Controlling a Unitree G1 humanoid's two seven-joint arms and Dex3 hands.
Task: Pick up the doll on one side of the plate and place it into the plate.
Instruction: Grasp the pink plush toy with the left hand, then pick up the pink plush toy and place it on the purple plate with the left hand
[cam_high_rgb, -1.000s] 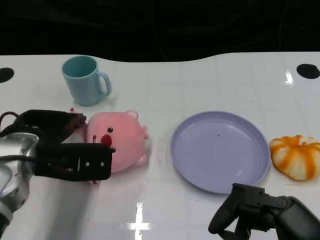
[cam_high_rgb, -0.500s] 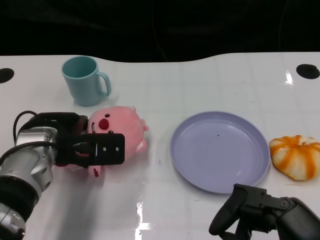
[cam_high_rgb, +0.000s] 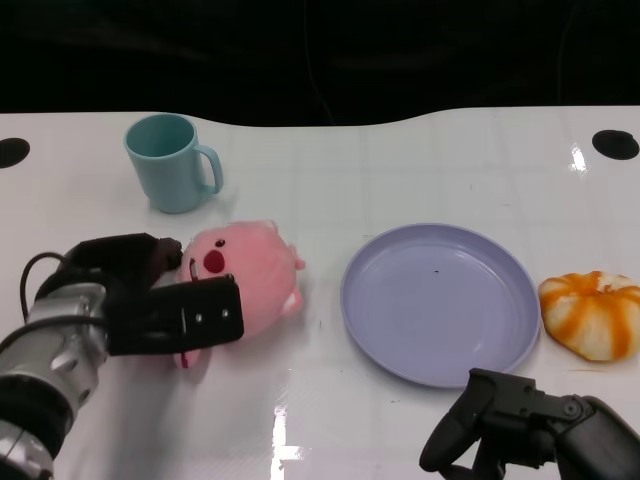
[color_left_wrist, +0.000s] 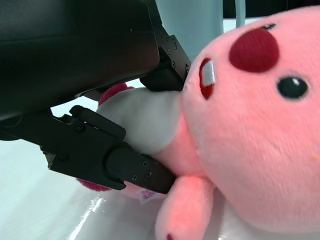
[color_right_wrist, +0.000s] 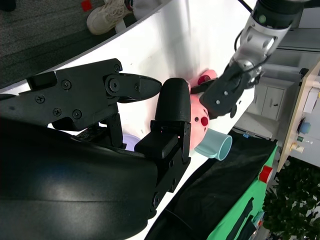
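We counted one doll (cam_high_rgb: 245, 275), one plate (cam_high_rgb: 440, 302), one mug (cam_high_rgb: 170, 160) and one orange-and-white plush (cam_high_rgb: 593, 313) at the white bench (cam_high_rgb: 400, 170).

The doll was pink, with a red nose and a white belly. It was to the left of the plate, apart from its rim, with the teal mug behind it. The plate was lilac and held nothing. The orange-and-white plush sat just beside the plate's right edge.

The left hand (cam_high_rgb: 150, 295) gripped the doll from its left side. In the left wrist view, black fingers (color_left_wrist: 135, 170) closed on the doll's white belly from both sides, with the doll's face turned toward the camera. We could not tell from the pictures whether the doll was lifted or touching the bench.

The right hand (cam_high_rgb: 500, 425) hung above the near edge of the bench, just in front of the plate. Its fingers (color_right_wrist: 172, 105) were curled in and held nothing. The right wrist view showed the left arm (color_right_wrist: 250, 45), the doll and the mug beyond those fingers.
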